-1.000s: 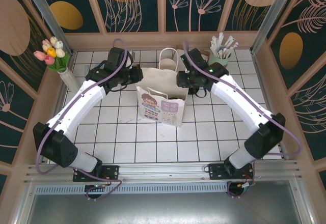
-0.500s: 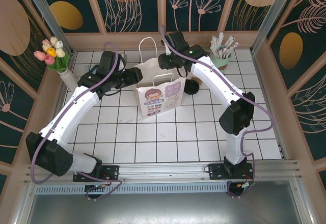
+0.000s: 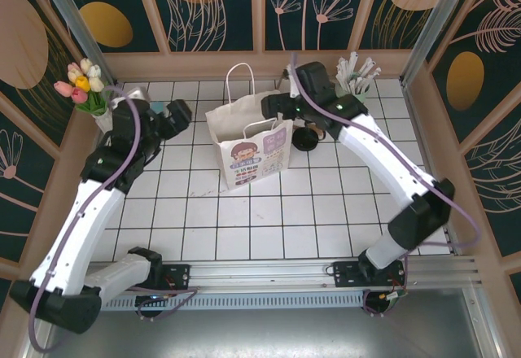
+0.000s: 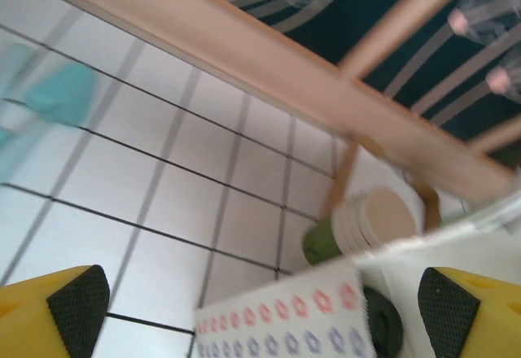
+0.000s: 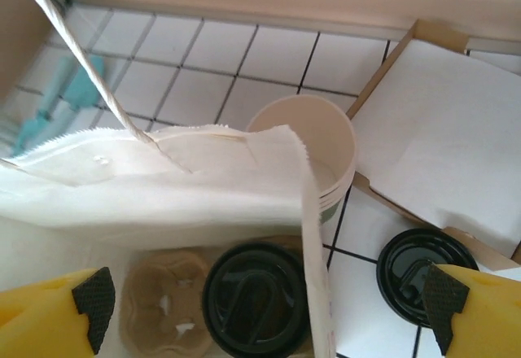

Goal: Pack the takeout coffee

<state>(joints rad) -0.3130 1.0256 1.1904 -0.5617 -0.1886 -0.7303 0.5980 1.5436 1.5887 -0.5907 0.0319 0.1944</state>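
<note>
Right wrist camera gives us the best look: one packed coffee (image 5: 256,297), of which we see just the black lid, sits in a pulp cup carrier (image 5: 167,317) inside the white paper bag (image 5: 187,195), with an empty slot to its left. The takeout coffee (image 5: 423,272) we judge to be next stands on the tiled table (image 3: 244,228) just right of the bag, nearer than the stack of cream paper cups (image 5: 305,134). From the left wrist camera only its black lid shows. We expect it to be light and thin-walled, so a hard squeeze would dent it. The plastic lid looks slick and could pop off, and any drink inside means it must stay upright. We would take it from the side, around the paper body just under the lid's rim, with moderate pressure. The right gripper (image 5: 269,305) hangs over the bag's mouth, its jaws spread wide, holding nothing. The left gripper (image 4: 264,309) is to the left of the bag and apart from it, equally wide and empty.
</note>
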